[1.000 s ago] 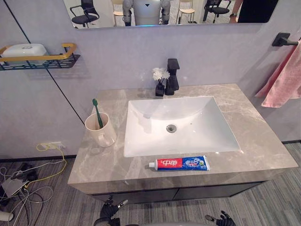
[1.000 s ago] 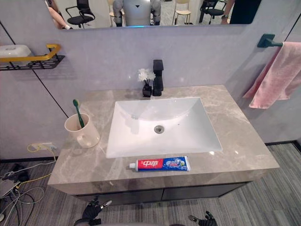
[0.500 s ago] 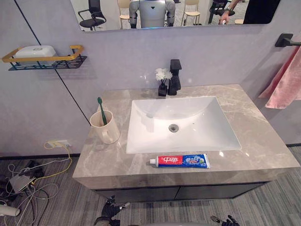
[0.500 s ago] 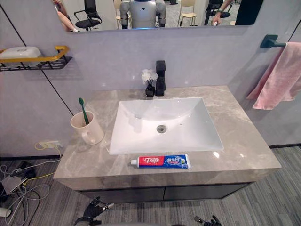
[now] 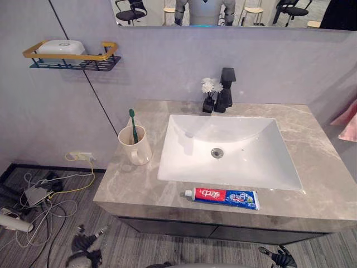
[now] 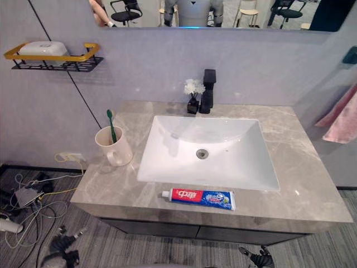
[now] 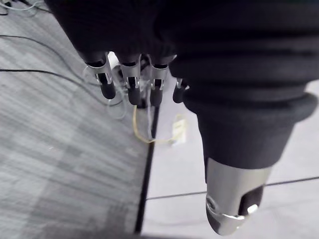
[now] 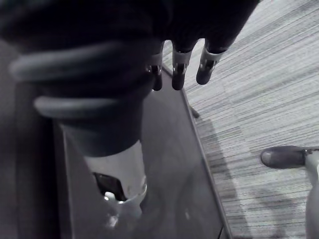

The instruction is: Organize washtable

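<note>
1. Grey marble-patterned tabletop stands against a pale grey wall, with a white rectangular sink sunk into its middle.
2. At the back edge behind the sink stands a black faucet; just beside it, on the robot's left, is a small dark vase of white flowers.
3. On the left part of the tabletop stands a cream cup, apart from the sink rim. A green toothbrush stands in it, head up and slightly tilted.
4. A red-and-blue toothpaste tube lies flat on the front strip of the tabletop, between the sink and the front edge, its white cap toward the robot's left.
5. On the wall to the left hangs a black-and-yellow shelf carrying a white rounded container. A mirror hangs above, and a pink towel hangs at the right.
6. The left robot hand hangs low over the grey striped floor, fingers straight and relaxed, holding nothing.
7. The right robot hand hangs below the tabletop's front edge, fingers likewise loose and empty.
</note>
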{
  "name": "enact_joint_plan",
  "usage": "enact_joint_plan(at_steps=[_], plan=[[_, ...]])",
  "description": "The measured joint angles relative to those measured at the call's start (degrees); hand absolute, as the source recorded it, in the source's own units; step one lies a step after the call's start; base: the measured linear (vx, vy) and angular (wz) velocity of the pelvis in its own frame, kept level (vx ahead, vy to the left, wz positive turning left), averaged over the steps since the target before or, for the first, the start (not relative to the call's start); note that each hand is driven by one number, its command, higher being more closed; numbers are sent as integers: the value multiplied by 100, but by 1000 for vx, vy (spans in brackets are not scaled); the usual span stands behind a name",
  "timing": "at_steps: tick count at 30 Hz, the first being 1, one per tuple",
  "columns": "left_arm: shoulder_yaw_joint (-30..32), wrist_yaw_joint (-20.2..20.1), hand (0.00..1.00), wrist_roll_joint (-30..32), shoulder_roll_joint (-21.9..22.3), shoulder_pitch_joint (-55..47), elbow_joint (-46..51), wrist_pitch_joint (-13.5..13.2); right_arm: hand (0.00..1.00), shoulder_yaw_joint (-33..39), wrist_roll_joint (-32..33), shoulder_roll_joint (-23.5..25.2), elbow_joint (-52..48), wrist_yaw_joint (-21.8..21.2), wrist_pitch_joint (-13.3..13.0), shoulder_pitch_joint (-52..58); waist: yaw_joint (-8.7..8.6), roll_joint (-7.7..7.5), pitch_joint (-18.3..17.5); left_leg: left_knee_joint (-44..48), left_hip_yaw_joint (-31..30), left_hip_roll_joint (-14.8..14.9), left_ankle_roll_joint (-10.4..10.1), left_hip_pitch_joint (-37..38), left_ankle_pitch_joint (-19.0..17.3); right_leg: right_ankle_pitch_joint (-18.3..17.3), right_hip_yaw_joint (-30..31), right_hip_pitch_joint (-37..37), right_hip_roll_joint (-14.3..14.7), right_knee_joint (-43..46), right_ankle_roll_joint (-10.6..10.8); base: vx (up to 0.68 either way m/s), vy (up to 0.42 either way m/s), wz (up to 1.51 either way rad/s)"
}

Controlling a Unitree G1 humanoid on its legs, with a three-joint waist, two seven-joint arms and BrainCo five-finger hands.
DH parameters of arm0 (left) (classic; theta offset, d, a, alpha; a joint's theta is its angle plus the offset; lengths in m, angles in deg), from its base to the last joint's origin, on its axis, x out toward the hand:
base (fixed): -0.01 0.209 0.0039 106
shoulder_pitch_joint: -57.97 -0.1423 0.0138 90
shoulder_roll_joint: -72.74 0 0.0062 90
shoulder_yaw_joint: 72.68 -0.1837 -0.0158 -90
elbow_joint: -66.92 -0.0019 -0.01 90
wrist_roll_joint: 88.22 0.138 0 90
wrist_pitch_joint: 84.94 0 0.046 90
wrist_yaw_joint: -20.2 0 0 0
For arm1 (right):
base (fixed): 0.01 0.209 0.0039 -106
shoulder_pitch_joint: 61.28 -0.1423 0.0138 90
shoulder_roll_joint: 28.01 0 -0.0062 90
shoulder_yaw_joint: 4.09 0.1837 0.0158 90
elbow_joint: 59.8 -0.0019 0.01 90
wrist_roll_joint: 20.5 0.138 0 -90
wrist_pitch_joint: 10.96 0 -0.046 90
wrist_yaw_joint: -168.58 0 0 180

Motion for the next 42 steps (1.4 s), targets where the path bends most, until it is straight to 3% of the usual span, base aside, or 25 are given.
enact_joint_plan(at_steps=[4,9,12,15,18,26,30,34,37,42], plan=[[90,348,0,55,28,-24,2081,-99,0,-9,-1,73,-55,2,-15,158,144,15,-4,15,-97,-19,1,-2,0,-36,-115,52,-20,16,-12,1,-6,15],[-116,680,0,687,363,-8,3857,-139,0,-127,2,289,-128,-35,-46,280,137,23,-14,113,-300,-71,4,-109,-6,-203,-273,43,-76,236,5,-43,-13,20],[-663,791,0,1159,485,-23,4897,-250,0,-159,15,327,-16,-132,-55,341,258,76,-80,161,-343,-75,3,-143,-6,-243,-299,18,-85,321,0,-30,-7,11],[-1333,783,0,1538,479,-27,5713,-353,0,-240,20,350,52,-159,-68,377,273,99,-144,213,-403,-92,2,-187,-5,-244,-333,-10,-100,359,-1,-31,0,8],[-2152,714,0,1891,436,-23,6395,-648,0,-284,30,408,138,-249,-102,368,265,91,-166,254,-425,-96,2,-201,-4,-255,-341,-7,-102,406,-8,-45,2,3],[-2899,274,0,2375,-6,-10,6628,-763,0,-572,35,408,444,-264,-106,372,240,64,-206,318,-383,-83,2,-199,-4,-257,-253,-58,-99,487,-12,-52,5,-3],[-3302,72,0,2532,-227,17,6644,-786,0,-745,36,405,443,-268,-109,353,112,-15,-182,328,-336,-76,3,-189,-5,-255,-201,-81,-97,489,-12,-36,9,-6],[-3885,-251,0,2686,-431,166,6640,-802,0,-850,36,396,443,-268,-111,354,97,-34,-195,318,-257,-55,3,-210,-5,-245,-109,-150,-80,493,-23,-7,6,-11],[-4431,-555,0,2737,-467,314,6414,-814,0,-903,36,399,444,-277,-109,343,-25,-80,-206,318,-248,-27,2,-240,-5,-240,-98,-160,-50,490,-33,5,-1,-1],[-4866,-784,0,2862,-409,605,5692,-727,0,-903,35,397,445,-280,-98,322,-57,-66,-205,315,-240,-5,1,-241,-5,-244,-87,-168,-27,489,-40,0,0,0]])
